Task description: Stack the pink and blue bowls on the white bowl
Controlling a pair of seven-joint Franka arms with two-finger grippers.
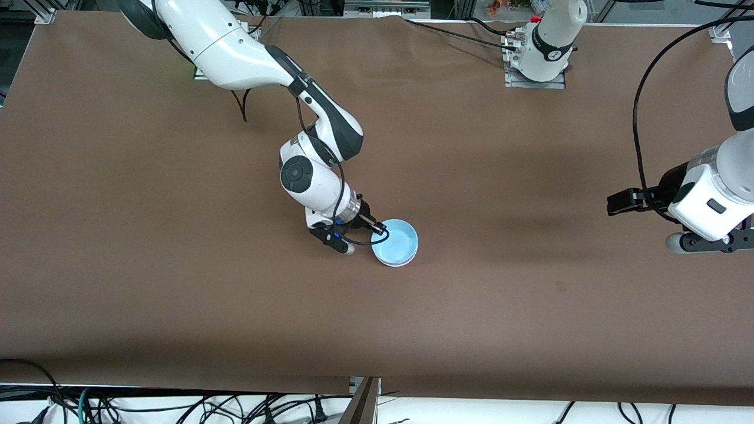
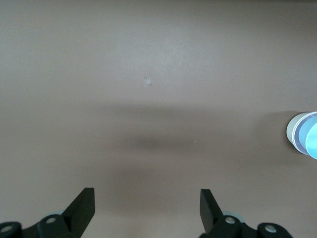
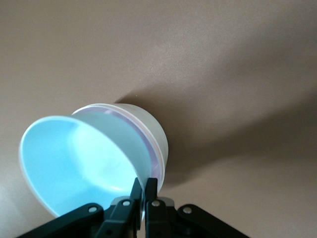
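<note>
Bowls: blue bowl (image 1: pixel 396 241) sits uppermost in a stack on the brown table (image 1: pixel 177 294), near mid-table, a little toward the left arm's end and in the half nearer the front camera.
Stack: in the right wrist view the blue bowl (image 3: pixel 84 163) tilts up out of the pink bowl (image 3: pixel 154 148), whose rim shows as a thin band inside the white bowl (image 3: pixel 143 121).
Writing: no readable brand or label on any bowl; a faint pale mark on the table (image 2: pixel 148 82) cannot be made out.
Right gripper: right gripper (image 1: pixel 377 227) meets the stack at the blue bowl's nine o'clock edge in the front view; its fingers (image 3: pixel 136 191) are pinched narrow on the blue rim, one inside, one outside.
Right arm pose: reaches from its base at the table's top edge, elbow bent, wrist angled down to the bowls.
Left gripper: left gripper (image 1: pixel 677 242) hangs over bare table at the left arm's end, well apart from the stack; its fingers (image 2: pixel 83 206) stand wide, holding nothing. The left arm waits.
Room: open brown surface surrounds the stack from twelve through six o'clock; the table's edges lie well clear of it.
</note>
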